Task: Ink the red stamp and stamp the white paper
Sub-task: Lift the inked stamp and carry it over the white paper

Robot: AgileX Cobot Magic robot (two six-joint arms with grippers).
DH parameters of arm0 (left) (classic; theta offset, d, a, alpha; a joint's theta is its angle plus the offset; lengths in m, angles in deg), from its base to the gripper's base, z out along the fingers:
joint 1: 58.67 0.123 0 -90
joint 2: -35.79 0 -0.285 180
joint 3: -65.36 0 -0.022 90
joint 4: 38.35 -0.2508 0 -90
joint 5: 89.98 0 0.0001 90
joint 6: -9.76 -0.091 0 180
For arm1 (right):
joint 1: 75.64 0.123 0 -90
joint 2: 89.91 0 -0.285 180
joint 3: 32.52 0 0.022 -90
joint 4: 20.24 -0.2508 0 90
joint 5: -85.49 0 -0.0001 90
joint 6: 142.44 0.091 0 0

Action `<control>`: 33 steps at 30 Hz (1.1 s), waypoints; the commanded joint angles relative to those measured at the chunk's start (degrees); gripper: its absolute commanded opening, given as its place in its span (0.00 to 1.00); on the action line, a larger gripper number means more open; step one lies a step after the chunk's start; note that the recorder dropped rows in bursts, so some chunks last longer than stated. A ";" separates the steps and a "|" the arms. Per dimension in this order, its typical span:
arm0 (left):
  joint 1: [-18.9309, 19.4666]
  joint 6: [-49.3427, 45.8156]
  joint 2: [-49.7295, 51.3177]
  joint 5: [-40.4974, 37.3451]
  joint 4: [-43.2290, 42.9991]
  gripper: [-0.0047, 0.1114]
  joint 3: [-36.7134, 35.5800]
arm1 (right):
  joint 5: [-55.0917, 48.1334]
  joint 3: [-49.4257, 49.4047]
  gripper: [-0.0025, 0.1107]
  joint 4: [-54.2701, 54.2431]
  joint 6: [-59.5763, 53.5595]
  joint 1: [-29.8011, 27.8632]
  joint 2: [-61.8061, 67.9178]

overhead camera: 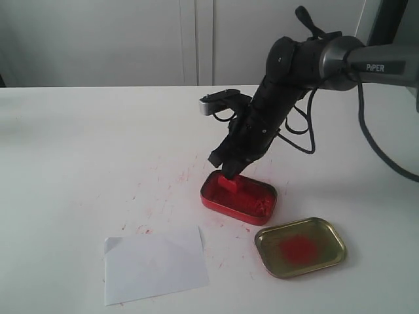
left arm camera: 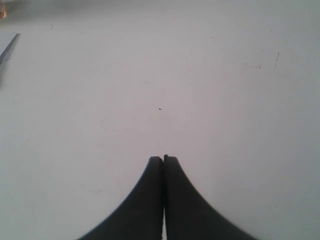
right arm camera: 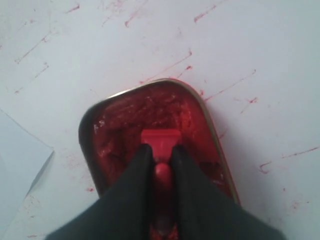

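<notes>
Background: pale cabinet fronts [overhead camera: 131, 39] stand behind a white surface [overhead camera: 78, 144], which carries fine red scratches and smears around its middle.
Ink tin: a red rounded-rectangular tin [overhead camera: 222, 204] sits open, right of centre; it is filled with red ink paste, rough and churned on top.
Red stamp: the red stamp [overhead camera: 229, 184] is inside the tin at its far-left end, its square base down on the paste and its knob pointing up between the fingers.
Right end effector: the right end effector [overhead camera: 229, 171] reaches down at a slant from the far right, with its black fingers [right arm camera: 142, 165] pinching the stamp's knob from both sides.
Gold lid: a gold tin lid [overhead camera: 324, 235] lies open side up, just near-right of the tin and apart from it; it holds only a round red smear at its centre.
White paper: the white paper [overhead camera: 154, 265] lies flat near-left of the tin, separate from it, with its far-left corner folded over.
Left end effector: the left end effector [left arm camera: 163, 159] has its two black fingers pressed together with nothing between them, over bare white surface.
</notes>
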 commanded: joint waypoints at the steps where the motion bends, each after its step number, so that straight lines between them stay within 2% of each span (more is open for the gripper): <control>1: 0.23 0.08 -0.22 -0.36 -0.02 0.04 -0.53 | -0.38 0.46 0.02 -0.06 0.48 -0.19 -1.05; 17: 0.23 0.08 -0.22 -0.36 -0.02 0.04 -0.53 | -1.83 -1.03 0.02 -1.49 0.48 0.51 -5.27; 33: 0.23 0.08 -0.22 -0.36 -0.02 0.04 -0.53 | 4.29 -5.37 0.02 0.64 0.48 7.81 -8.63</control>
